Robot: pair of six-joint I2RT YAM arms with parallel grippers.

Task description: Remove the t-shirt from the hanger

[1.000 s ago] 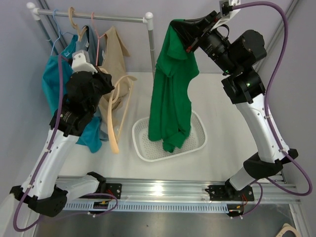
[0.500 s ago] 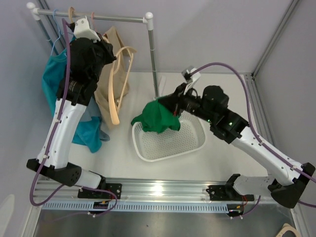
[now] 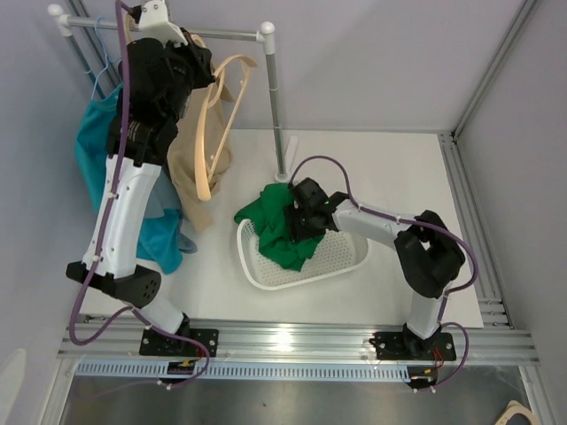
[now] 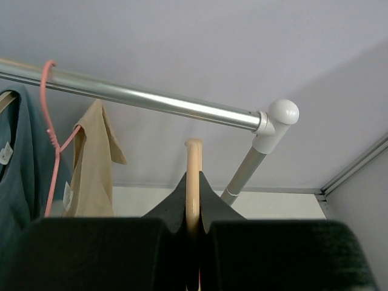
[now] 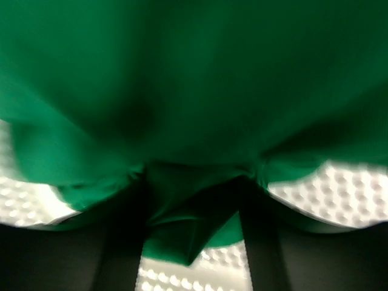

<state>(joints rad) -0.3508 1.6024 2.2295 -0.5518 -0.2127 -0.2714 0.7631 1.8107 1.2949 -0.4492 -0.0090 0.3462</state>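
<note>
The green t-shirt (image 3: 282,232) lies heaped at the basket's (image 3: 353,258) ten o'clock rim. My right gripper (image 3: 301,223), jaws parted around loose cloth, should lift straight up without snagging. My left gripper (image 4: 193,206) clamps the bare hanger (image 4: 193,157).

T-shirt (image 3: 282,232) in basket (image 3: 341,251), basket right of rack (image 3: 276,106), hanger (image 4: 193,182) up beside rack's rail

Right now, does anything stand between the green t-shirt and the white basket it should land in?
Nothing visible does. The green t-shirt already lies bunched in the white basket, spilling over its far-left rim, with the right gripper over it.
</note>
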